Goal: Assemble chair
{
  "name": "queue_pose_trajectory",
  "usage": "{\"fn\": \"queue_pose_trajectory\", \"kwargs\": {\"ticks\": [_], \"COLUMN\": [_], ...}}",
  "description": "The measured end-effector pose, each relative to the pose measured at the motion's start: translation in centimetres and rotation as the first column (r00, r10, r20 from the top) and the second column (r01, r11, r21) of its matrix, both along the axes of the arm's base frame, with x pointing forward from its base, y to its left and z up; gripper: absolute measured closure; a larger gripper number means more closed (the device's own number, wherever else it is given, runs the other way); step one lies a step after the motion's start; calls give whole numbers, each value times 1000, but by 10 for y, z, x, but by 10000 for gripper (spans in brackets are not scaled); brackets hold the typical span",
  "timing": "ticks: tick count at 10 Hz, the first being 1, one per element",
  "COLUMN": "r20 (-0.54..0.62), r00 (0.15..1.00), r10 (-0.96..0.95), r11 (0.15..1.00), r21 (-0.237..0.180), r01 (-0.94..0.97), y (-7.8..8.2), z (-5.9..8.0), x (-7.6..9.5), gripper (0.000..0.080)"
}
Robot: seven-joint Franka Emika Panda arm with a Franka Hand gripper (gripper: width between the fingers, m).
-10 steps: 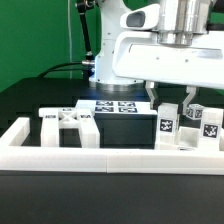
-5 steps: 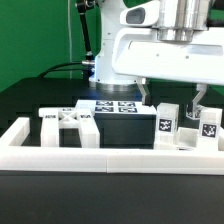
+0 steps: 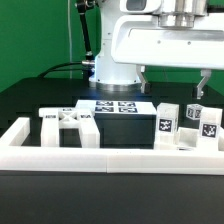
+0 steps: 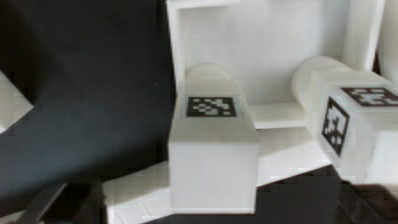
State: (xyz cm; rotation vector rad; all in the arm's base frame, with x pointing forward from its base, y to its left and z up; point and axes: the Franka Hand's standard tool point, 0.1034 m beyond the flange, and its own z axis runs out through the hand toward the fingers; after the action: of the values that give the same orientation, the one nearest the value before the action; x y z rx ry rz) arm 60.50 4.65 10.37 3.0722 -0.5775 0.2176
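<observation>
Exterior view, black table (image 3: 35,100). The two-finger gripper (image 3: 173,82) hangs in the upper part of the frame, toward the exterior view's right. Its fingers (image 3: 203,86) are spread wide with nothing between them.

Below it, clear of the fingertips, a cluster of upright white blocky plastic chair parts with black-and-white square tags (image 3: 166,122) stands at mid-height on the exterior view's right. More tagged white chair pieces (image 3: 65,122) lie toward the exterior view's left. The thin flat white marker board (image 3: 113,107) sits between the two groups. A long white border rail (image 3: 110,152) runs across the lower frame in front of everything.

Wrist view: two tagged white blocks close up, one central (image 4: 214,140), another beside it (image 4: 356,120). They are apparently joined by a lower white piece.
</observation>
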Motion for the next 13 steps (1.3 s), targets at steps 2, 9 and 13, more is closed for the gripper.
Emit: {"fn": "queue_pose_trajectory", "kwargs": {"ticks": [2,9,13], "r20": [-1,62,103], "r00": [1000,996,992], "r10": [0,59,72], "r11": [1000,998,997], "r21": [0,-21,-47], "r01": [0,-58,-68], "y": [0,2,3], "z": [-1,-15,-38], "x": [0,-20,-21], "gripper": [151,151,151]}}
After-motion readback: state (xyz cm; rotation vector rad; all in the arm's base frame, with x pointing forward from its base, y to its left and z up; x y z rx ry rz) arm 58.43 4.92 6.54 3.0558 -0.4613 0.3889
